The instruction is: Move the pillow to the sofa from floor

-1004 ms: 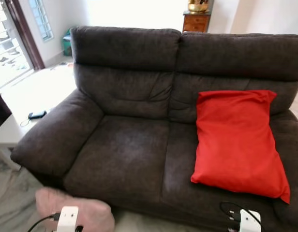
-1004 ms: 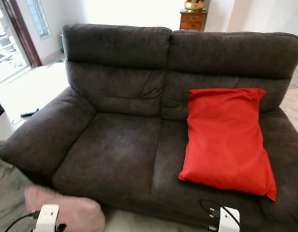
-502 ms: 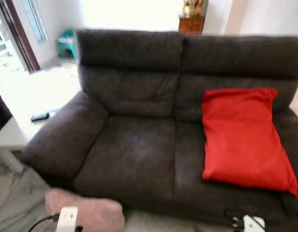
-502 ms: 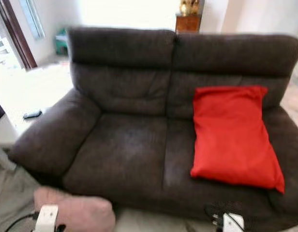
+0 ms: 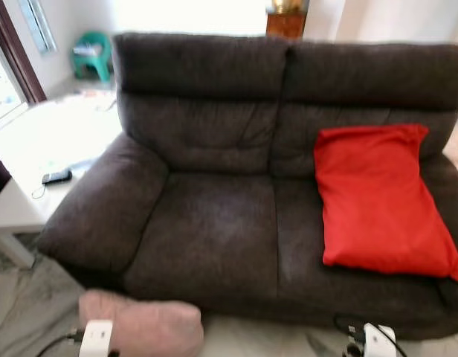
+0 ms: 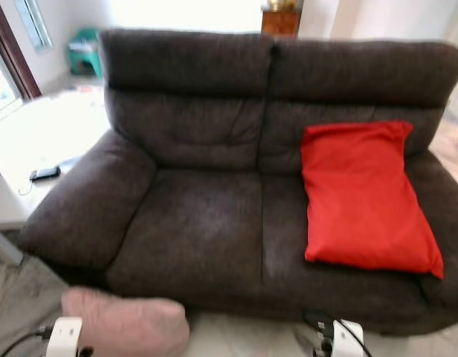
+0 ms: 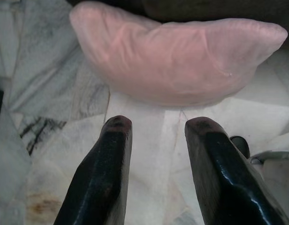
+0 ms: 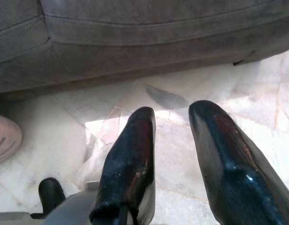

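A pale pink pillow (image 5: pixel 143 326) lies on the marble floor against the front of the dark brown sofa (image 5: pixel 214 223), below its left seat. In the left wrist view the same pink pillow (image 7: pixel 177 58) lies just beyond my left gripper (image 7: pixel 156 124), which is open and holds nothing. My right gripper (image 8: pixel 172 115) is open over bare floor in front of the sofa's base (image 8: pixel 135 42). A red pillow (image 5: pixel 381 201) leans on the sofa's right seat and backrest. The white wrists show at the lower edge of the eye views.
A white low table (image 5: pixel 43 160) with a small dark device (image 5: pixel 56 176) stands to the left of the sofa's armrest. A green stool (image 5: pixel 91 56) and a wooden cabinet (image 5: pixel 285 22) stand behind. Marble floor (image 7: pixel 50 122) lies around the pink pillow.
The camera has shifted, so the sofa sits a little further right and higher in the picture and more of the pink pillow shows. Both pillows stay where they were.
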